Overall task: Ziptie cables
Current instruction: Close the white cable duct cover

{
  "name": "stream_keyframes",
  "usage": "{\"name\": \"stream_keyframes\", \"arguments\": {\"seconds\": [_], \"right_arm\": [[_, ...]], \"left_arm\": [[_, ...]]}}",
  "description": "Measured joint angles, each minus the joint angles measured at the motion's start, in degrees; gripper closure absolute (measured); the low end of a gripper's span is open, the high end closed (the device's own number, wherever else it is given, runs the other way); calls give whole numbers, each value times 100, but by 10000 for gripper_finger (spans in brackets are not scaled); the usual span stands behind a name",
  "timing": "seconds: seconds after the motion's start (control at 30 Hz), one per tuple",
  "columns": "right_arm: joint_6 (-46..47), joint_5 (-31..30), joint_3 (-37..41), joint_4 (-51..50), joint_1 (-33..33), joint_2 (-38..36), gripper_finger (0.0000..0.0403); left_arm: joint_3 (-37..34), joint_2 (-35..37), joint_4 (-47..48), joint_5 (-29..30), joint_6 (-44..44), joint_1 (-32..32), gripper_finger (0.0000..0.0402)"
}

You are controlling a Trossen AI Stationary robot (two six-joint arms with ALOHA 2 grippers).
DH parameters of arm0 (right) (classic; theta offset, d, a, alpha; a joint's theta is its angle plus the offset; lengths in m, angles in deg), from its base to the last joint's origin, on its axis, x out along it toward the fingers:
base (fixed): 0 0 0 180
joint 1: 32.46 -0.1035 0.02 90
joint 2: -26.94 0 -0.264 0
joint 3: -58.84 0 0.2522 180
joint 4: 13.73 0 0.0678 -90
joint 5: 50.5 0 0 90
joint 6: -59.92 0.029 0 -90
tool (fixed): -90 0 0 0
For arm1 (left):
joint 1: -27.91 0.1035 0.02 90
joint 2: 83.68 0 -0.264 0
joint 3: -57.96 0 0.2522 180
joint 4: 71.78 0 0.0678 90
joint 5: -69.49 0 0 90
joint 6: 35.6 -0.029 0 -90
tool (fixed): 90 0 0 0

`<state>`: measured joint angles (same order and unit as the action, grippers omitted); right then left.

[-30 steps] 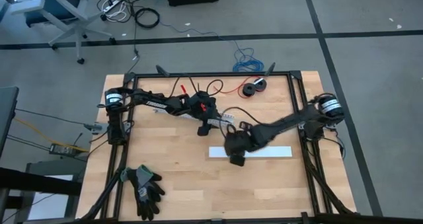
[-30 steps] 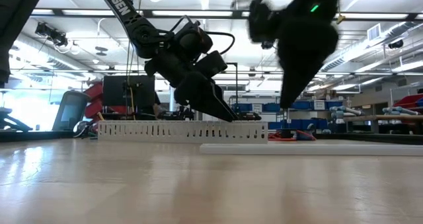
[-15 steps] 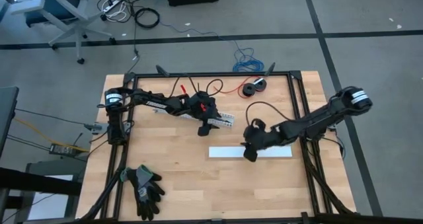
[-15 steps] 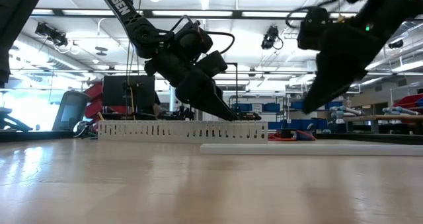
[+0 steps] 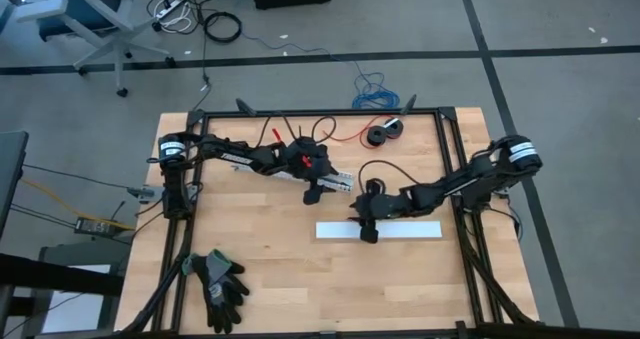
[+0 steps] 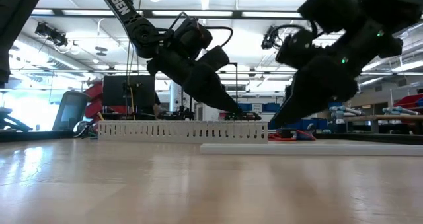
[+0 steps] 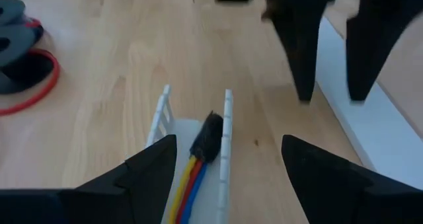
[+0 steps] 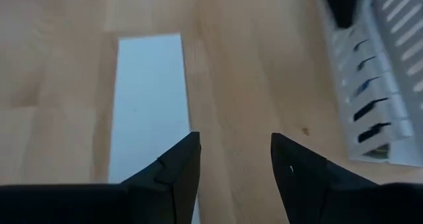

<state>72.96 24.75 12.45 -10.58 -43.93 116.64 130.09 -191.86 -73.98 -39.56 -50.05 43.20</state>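
The cables (image 7: 187, 179), yellow, red and blue wires joined at a dark end (image 7: 209, 135), lie inside a white slotted duct (image 5: 340, 182) on the table. My left gripper (image 7: 228, 168) is open, with one finger on each side of the duct's end and the cables between them; I cannot tell whether a finger touches the duct wall. My right gripper (image 8: 234, 159) is open, slanting down just above the table at the left end of a flat white strip (image 5: 400, 229). It holds nothing. Its fingers (image 7: 303, 49) also show in the left wrist view.
A red wire with a black round spool (image 5: 385, 132) lies at the table's far edge. A pair of dark gloves (image 5: 220, 279) lies near the front left. A blue wire coil (image 5: 372, 87) is on the floor beyond the table. The duct (image 6: 182, 130) stands at my left gripper.
My right gripper has come down toward the table and tipped from pointing steeply down to a slant, ending low at the white strip's left end, still open. My left gripper has stayed over the duct and tipped a little flatter.
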Motion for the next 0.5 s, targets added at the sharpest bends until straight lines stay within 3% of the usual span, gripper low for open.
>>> {"name": "stream_keyframes", "arguments": {"seconds": [0.3, 0.5], "right_arm": [[-145, 719, -402, 30, 23, 300, 233], [50, 736, -413, 131, 26, 300, 231]], "left_arm": [[0, 2, -54, -1, 9, 0, 117], [0, 2, -51, 0, 13, 0, 117]]}}
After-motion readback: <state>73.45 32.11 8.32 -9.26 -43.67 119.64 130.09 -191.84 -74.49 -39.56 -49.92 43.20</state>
